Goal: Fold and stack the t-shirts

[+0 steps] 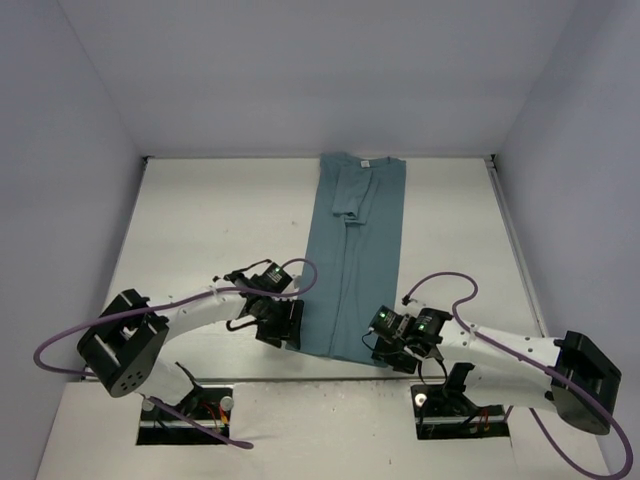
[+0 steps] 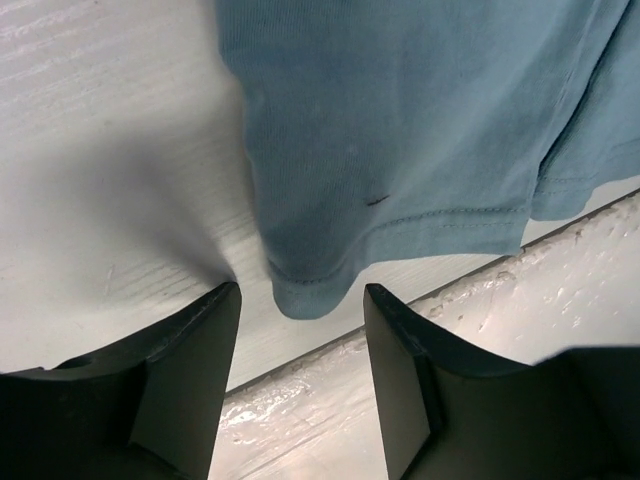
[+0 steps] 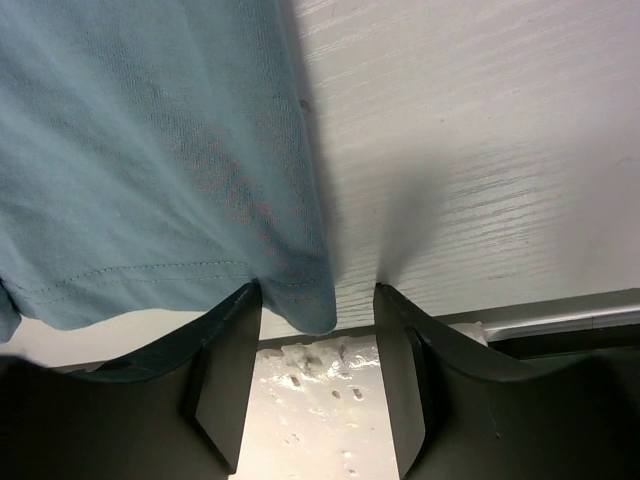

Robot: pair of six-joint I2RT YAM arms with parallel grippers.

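The teal-blue t-shirt (image 1: 360, 250) lies flat as a long narrow strip down the middle of the white table, collar at the far end and hem near the arms. My left gripper (image 1: 285, 325) is at the hem's left corner. In the left wrist view the hem corner (image 2: 305, 290) sits just ahead of the gap between the left gripper's (image 2: 300, 300) open black fingers. My right gripper (image 1: 393, 345) is at the hem's right corner. In the right wrist view that corner (image 3: 310, 310) lies between the right gripper's (image 3: 318, 295) spread fingers, which are not pinching it.
The table's near edge (image 2: 470, 285) runs just in front of both hem corners, with a glossy lower surface (image 3: 330, 420) below it. Pale walls enclose the table (image 1: 200, 220) on three sides. Purple cables (image 1: 440, 282) loop off both arms.
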